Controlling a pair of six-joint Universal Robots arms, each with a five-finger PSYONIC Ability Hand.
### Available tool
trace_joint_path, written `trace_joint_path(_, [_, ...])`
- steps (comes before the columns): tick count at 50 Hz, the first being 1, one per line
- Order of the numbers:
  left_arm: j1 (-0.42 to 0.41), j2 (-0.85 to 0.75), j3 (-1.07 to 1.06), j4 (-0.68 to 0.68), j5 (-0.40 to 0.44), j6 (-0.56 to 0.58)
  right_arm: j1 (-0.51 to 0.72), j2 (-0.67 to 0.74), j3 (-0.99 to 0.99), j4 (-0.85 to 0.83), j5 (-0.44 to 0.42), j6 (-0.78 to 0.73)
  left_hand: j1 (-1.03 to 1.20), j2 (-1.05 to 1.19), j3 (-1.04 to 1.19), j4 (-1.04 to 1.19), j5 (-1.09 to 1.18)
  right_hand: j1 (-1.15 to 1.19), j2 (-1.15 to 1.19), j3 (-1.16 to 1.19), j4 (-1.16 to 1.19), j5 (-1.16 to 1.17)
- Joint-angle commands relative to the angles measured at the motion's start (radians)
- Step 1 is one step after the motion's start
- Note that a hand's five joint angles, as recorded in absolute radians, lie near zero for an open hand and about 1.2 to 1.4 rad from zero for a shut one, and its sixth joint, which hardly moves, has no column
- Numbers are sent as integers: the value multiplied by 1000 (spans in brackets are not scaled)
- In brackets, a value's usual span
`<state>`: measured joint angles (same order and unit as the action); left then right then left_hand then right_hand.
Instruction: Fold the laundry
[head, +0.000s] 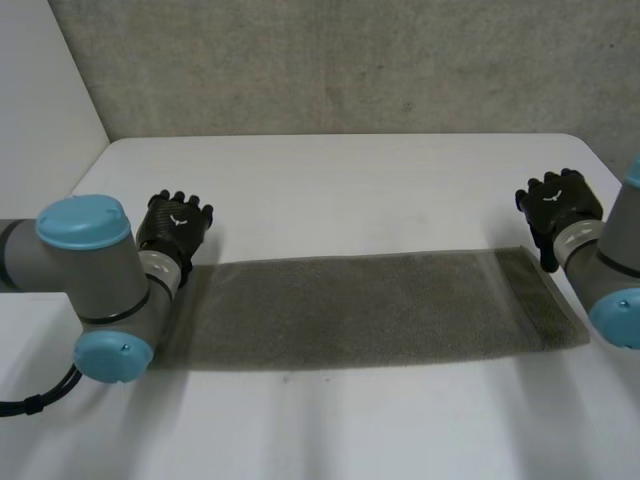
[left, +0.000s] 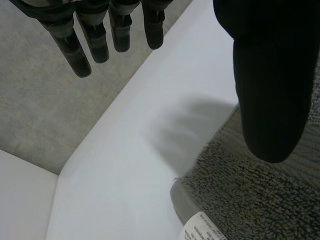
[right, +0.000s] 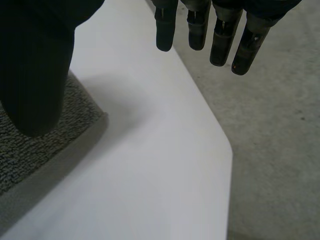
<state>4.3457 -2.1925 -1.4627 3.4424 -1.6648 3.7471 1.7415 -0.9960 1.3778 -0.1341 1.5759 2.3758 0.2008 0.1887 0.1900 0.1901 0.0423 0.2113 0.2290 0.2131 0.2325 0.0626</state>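
Head cam: high, between and behind arms, looks down and forward at table (head: 350, 190). Far edge at 12 o'clock, left hand (head: 176, 225) at 9, right hand (head: 560, 205) at 3. Wide, towel (head: 370, 305) across middle. Left wrist cam: very close, looks along palm past fingers, shares towel's 9 o'clock end with head cam. Right wrist cam: equally close, shares towel's 3 o'clock end.

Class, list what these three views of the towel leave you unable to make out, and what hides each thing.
1. Head view: the end of the towel by the left hand is covered by the left arm.
2. Left wrist view: the label on the towel is cut off by the frame, its print too small to read.
3. Right wrist view: the thumb of the right hand covers part of the towel's corner.
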Motion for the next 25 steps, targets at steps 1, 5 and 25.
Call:
trace_joint_path(1, [0,112,-93,6,-1,-6,-14,-186,180,91,-72,31,-26,-14,-15,-16,-42,-37,-54,-39,-58,-63])
trace_joint_path(5, [2,206,-194,38,-1,-38,-61,-228,254,143,-144,34,-26,-14,-15,-16,-42,-37,-54,-39,-58,-63])
trace_joint_path(25, [-20,347,-360,123,-3,-282,-309,-273,520,-12,-405,17,-26,-14,-15,-16,-42,511,493,509,489,485])
